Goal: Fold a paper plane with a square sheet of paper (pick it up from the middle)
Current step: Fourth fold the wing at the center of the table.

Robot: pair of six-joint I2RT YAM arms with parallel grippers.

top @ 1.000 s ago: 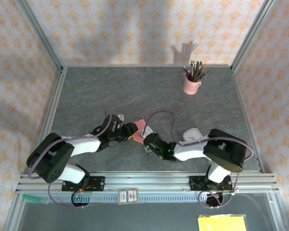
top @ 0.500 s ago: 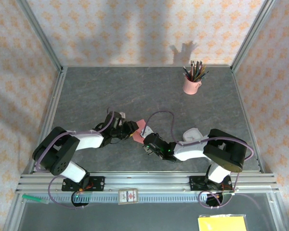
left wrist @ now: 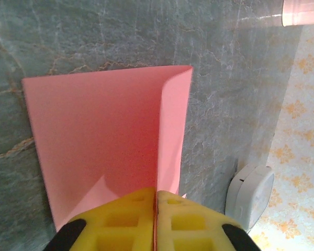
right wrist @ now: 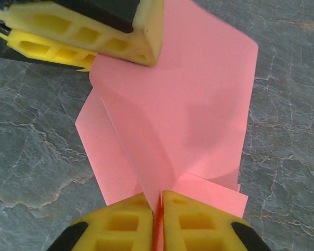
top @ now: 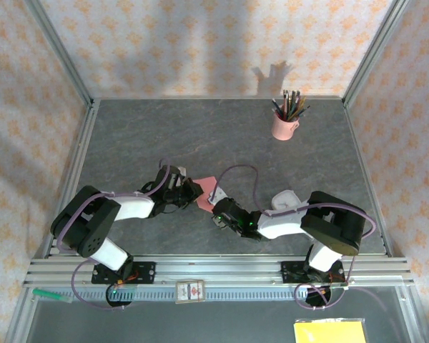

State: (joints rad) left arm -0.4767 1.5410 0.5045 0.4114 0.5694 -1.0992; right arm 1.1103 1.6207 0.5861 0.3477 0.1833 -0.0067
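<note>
The square sheet of paper (top: 206,188) is salmon pink, part folded, and lies on the grey table between the two grippers. In the left wrist view the sheet (left wrist: 94,130) has one edge standing up in a crease, and my left gripper (left wrist: 156,194) is shut on that crease. From the right wrist, the sheet (right wrist: 199,94) shows folded flaps, with my right gripper (right wrist: 156,201) shut on a raised ridge at its near end. My left gripper (right wrist: 102,56) holds the left edge. From above, the left gripper (top: 192,191) and right gripper (top: 216,206) nearly meet. A paper plane is out of view.
A pink cup of pencils (top: 284,125) stands at the back right. A white rounded object (left wrist: 251,193) sits to the right of the sheet, by the right arm (top: 284,196). An aluminium rail (top: 222,270) runs along the front edge, with a yellow pad (top: 330,331) below it.
My left gripper has slid right onto the sheet and shut on its raised edge. The right gripper has kept its place and its hold.
</note>
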